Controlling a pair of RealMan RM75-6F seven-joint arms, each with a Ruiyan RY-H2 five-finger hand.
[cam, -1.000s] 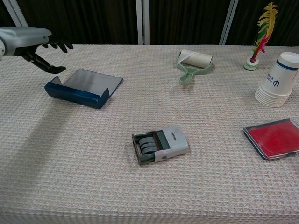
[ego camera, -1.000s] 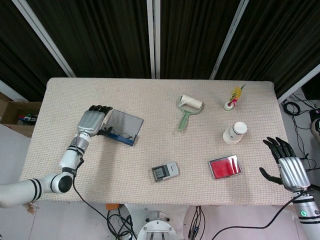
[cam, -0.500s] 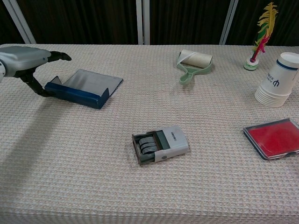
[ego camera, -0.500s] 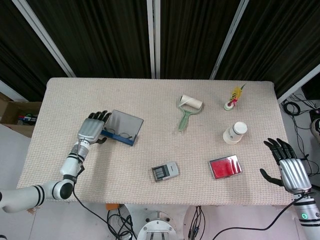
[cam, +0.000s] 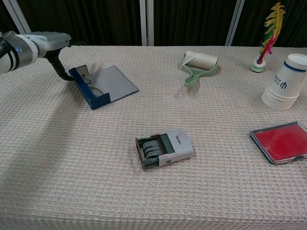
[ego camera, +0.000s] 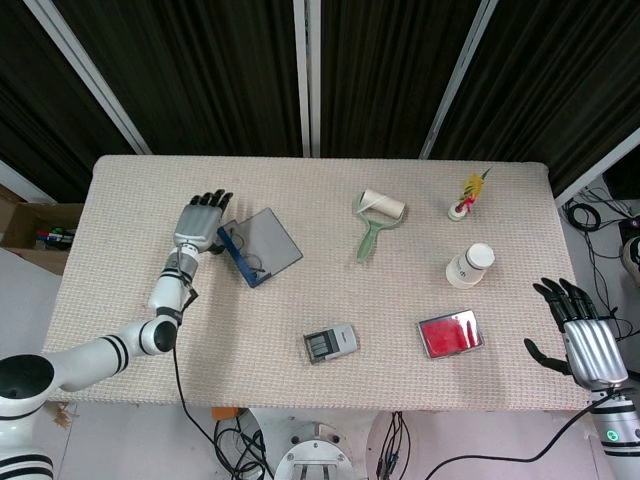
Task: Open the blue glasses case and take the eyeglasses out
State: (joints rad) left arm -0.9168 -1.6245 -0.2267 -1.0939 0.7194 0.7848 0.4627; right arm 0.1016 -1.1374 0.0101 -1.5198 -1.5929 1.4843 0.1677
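A woven beige table (ego camera: pixel 420 200) seen from above and from the robot's chest. At about 9 o'clock, the left hand (ego camera: pixel 200 222) lies low beside the blue glasses case (ego camera: pixel 258 247), fingers spread; in the chest view a dark finger (cam: pixel 59 68) touches the case's outer wall, but nothing is gripped. The case sits open — its grey lid folded flat on the cloth toward 3 o'clock, the blue tray facing the hand. The eyeglasses (ego camera: pixel 244 262) rest inside the tray (thin frames, faint in both views). So the opening looks done, and the lifting-out looks not yet begun.

Moving right: a small stamp-like device (ego camera: pixel 330 344) at 6 o'clock, a green-handled lint roller (ego camera: pixel 377 218) near 1 o'clock, a red flat case (ego camera: pixel 450 334) at 4 o'clock, a paper cup stack (ego camera: pixel 470 265) at 3 o'clock, and a feathered shuttlecock (ego camera: pixel 468 196) at 2 o'clock.

At far right, off the table edge, the right hand (ego camera: pixel 582 332) hangs spread and empty.
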